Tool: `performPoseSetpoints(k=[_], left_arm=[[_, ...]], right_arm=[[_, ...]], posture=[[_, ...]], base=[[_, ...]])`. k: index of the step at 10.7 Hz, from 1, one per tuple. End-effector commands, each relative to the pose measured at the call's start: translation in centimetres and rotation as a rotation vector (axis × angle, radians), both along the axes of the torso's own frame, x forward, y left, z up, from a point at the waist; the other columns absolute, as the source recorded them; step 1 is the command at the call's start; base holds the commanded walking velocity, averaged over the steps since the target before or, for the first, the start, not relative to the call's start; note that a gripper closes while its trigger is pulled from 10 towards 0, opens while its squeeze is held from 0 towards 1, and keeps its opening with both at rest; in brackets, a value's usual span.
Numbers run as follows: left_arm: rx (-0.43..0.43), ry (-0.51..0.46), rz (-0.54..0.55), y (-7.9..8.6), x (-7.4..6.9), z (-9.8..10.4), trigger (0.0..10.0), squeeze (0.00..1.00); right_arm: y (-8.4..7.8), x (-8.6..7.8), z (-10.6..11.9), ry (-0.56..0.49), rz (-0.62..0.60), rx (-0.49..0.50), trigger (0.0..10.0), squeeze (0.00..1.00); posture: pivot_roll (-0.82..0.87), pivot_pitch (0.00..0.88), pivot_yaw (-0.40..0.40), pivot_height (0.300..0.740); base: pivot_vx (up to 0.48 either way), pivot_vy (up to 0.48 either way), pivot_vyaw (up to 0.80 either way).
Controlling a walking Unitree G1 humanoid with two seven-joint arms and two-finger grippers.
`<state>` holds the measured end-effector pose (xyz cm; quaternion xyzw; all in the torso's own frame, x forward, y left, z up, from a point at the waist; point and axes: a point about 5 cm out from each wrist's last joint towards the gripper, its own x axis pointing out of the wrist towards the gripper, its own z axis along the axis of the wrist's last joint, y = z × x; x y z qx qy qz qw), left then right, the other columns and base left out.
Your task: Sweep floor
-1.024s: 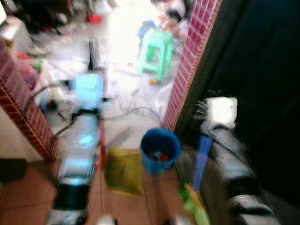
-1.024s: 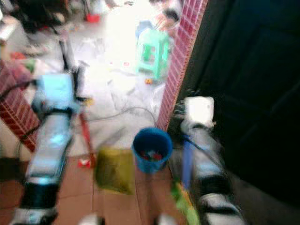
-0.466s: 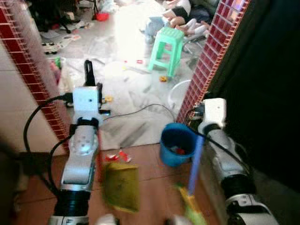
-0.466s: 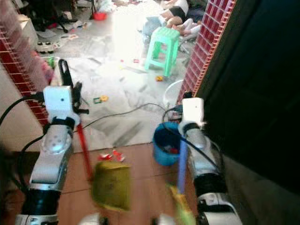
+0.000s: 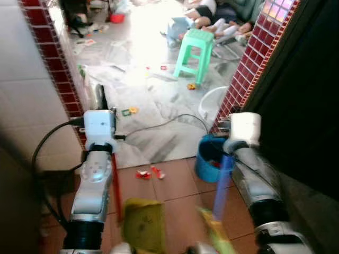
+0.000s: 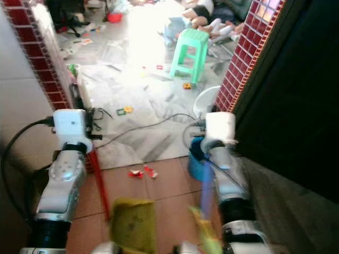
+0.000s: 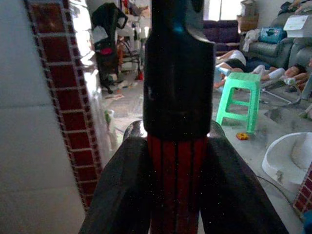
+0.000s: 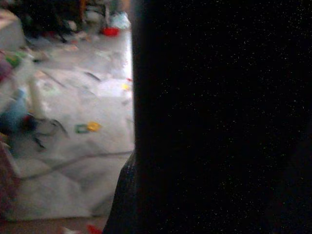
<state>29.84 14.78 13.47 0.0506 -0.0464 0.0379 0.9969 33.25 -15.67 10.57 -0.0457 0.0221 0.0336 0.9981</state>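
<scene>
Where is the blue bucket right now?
In the left eye view the blue bucket stands on the floor at the foot of the red tiled pillar, just left of the right arm.

green stool (image 5: pixel 195 55), blue bucket (image 5: pixel 211 165), red-tiled pillar (image 5: pixel 241 82), yellow-green dustpan (image 5: pixel 143 229).

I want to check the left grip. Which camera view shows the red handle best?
The left wrist view: the red handle sits close-up, clamped between the left gripper's fingers. Both eye views show it as a thin red stick reaching down to the yellow dustpan.
</scene>
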Motion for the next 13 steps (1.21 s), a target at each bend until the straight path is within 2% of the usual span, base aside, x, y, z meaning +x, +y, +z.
performPoseSetpoints(k=[1, 2, 4, 5, 6, 7, 8, 10, 11, 13], left_arm=[[-0.006, -0.048, -0.008, -0.7, 0.2, 1.2, 10.0, 0.00], [-0.060, 0.009, 0.050, 0.5, -0.5, 0.0, 10.0, 0.00], [-0.031, 0.013, 0.056, 1.5, -1.4, -1.0, 10.0, 0.00], [-0.031, 0.058, 0.130, 2.4, -1.6, -2.1, 10.0, 0.00], [-0.097, 0.103, 0.148, 2.9, -1.6, -3.1, 10.0, 0.00], [-0.052, 0.053, 0.136, 2.9, -1.2, -2.5, 10.0, 0.00], [-0.063, 0.012, 0.114, 3.0, -0.7, -2.3, 10.0, 0.00], [-0.088, 0.020, 0.105, 3.1, -0.4, -2.9, 10.0, 0.00], [-0.083, 0.053, 0.143, 3.1, -0.2, -3.6, 10.0, 0.00], [-0.099, 0.038, 0.131, 3.1, 0.1, -3.6, 10.0, 0.00]], right_arm=[[-0.3, 0.3, 1.2, -0.044, -0.006, -0.015, 10.0, 0.00], [1.1, 0.2, 1.5, -0.066, 0.013, -0.003, 10.0, 0.00], [2.2, 0.0, 1.6, -0.092, 0.032, 0.009, 10.0, 0.00], [2.0, -0.2, 1.6, -0.095, 0.022, 0.022, 10.0, 0.00], [1.1, -0.3, 1.5, -0.100, -0.021, 0.040, 10.0, 0.00], [0.5, -0.4, 1.5, -0.114, -0.047, 0.048, 10.0, 0.00], [0.6, -0.4, 1.8, -0.127, -0.044, 0.041, 10.0, 0.00], [0.9, -0.7, 2.3, -0.169, -0.025, 0.022, 10.0, 0.00], [1.0, -0.9, 2.6, -0.201, -0.014, -0.012, 10.0, 0.00], [1.1, -0.8, 3.3, -0.248, -0.014, -0.056, 10.0, 0.00]], posture=[[-0.03, 0.000, -0.016, 0.740], [-0.04, 0.000, 0.005, 0.740], [-0.03, 0.000, 0.007, 0.740], [-0.02, 0.000, 0.004, 0.740], [-0.02, 0.000, -0.001, 0.740], [-0.02, 0.000, -0.004, 0.740], [-0.02, 0.000, -0.002, 0.740], [-0.03, 0.000, -0.004, 0.740], [-0.03, 0.000, -0.009, 0.740], [-0.04, 0.000, -0.008, 0.740]], base=[[0.000, 0.000, 0.00], [0.000, 0.000, 0.00], [0.000, 0.000, 0.00], [0.000, 0.000, 0.00], [0.000, 0.000, 0.00], [0.000, 0.000, 0.00], [0.000, 0.000, 0.00], [0.000, 0.000, 0.00], [0.000, 0.000, 0.00], [0.000, 0.000, 0.00]])
